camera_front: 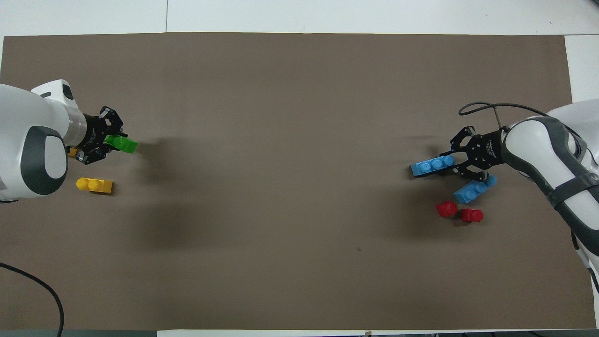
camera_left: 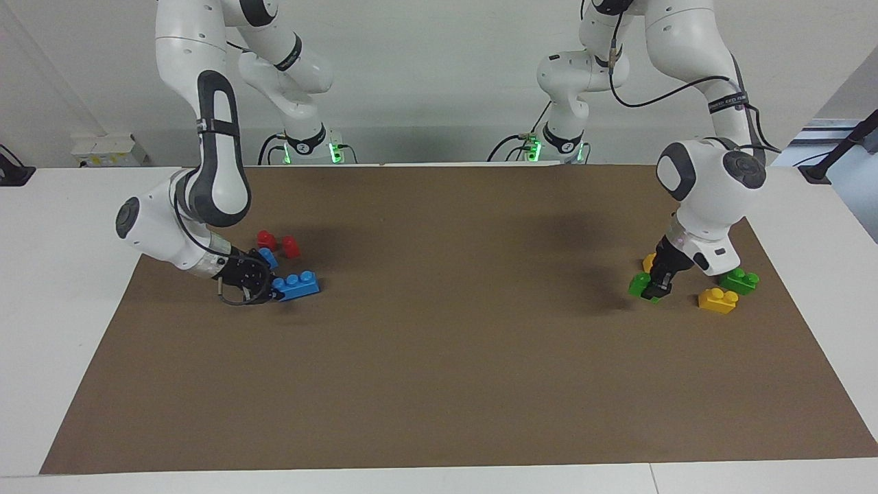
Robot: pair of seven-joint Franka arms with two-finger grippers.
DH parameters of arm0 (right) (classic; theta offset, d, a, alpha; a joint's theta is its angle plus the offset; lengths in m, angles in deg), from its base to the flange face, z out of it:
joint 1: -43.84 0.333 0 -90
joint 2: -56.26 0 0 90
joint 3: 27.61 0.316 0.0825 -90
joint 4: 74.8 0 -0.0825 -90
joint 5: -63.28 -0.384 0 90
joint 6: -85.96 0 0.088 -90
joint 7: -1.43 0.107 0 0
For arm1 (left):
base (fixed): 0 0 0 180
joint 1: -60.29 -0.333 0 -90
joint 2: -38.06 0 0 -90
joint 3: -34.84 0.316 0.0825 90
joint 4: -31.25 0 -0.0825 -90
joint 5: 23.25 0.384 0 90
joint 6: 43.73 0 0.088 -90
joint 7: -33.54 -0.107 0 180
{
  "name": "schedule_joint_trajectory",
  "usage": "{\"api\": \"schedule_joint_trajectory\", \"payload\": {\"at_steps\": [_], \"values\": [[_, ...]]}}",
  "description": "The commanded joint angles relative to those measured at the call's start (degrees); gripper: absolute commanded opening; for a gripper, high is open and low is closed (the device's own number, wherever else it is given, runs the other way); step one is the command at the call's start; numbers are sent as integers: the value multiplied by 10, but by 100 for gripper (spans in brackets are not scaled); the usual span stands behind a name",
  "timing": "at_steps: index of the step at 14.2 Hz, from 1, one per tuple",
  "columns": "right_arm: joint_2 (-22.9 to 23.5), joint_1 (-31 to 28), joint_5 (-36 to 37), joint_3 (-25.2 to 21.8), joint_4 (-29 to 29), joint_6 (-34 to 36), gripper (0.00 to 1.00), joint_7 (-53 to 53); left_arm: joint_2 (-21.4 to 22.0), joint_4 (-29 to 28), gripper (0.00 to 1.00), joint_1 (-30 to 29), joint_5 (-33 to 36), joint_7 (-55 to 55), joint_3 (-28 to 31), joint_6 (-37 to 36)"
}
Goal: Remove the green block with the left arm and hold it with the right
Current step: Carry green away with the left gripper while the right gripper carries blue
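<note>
My left gripper (camera_left: 656, 291) is shut on one end of a small bright green block (camera_left: 640, 283), held low over the brown mat among the loose yellow bricks; I cannot tell whether it touches the mat. From above, the green block (camera_front: 122, 144) sticks out of the left gripper (camera_front: 108, 142). My right gripper (camera_left: 273, 294) is shut on a blue three-stud brick (camera_left: 299, 284), low over the mat at the right arm's end. In the overhead view that blue brick (camera_front: 433, 166) juts from the right gripper (camera_front: 453, 163).
A second green block (camera_left: 739, 280) and a yellow brick (camera_left: 717, 300) lie beside the left gripper; another yellow brick (camera_left: 648, 261) is partly hidden by it. A second blue brick (camera_front: 473, 189) and two red blocks (camera_front: 446, 208) lie by the right gripper. The brown mat (camera_left: 453, 357) covers the table.
</note>
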Motion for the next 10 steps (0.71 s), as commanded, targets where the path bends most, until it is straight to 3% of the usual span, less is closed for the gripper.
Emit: {"api": "schedule_joint_trajectory", "payload": {"at_steps": [1, 2, 4, 6, 8, 9, 10], "values": [[-13, -3, 11, 4, 26, -25, 73, -7, -57, 51, 0, -10, 8, -14, -5, 3], [-13, -1, 11, 4, 20, -21, 88, -6, -64, 53, 0, -13, 14, -14, -5, 4], [-20, 3, 11, 4, -2, 0, 97, 0, -80, 51, 0, -13, 22, -14, -5, 26], [-39, 6, 16, 3, -35, 46, 100, 2, -87, 43, 0, -15, 22, -14, -5, 46], [-69, 6, 68, 8, -52, 71, 100, -9, -87, 42, 0, -17, 22, -14, -5, 47], [-86, 9, 99, 12, -63, 86, 100, -18, -87, 41, 11, -17, 22, -17, -5, 51], [-99, 24, 120, 11, -75, 108, 100, -52, -87, 41, 99, -16, 22, -20, -5, 54]]}}
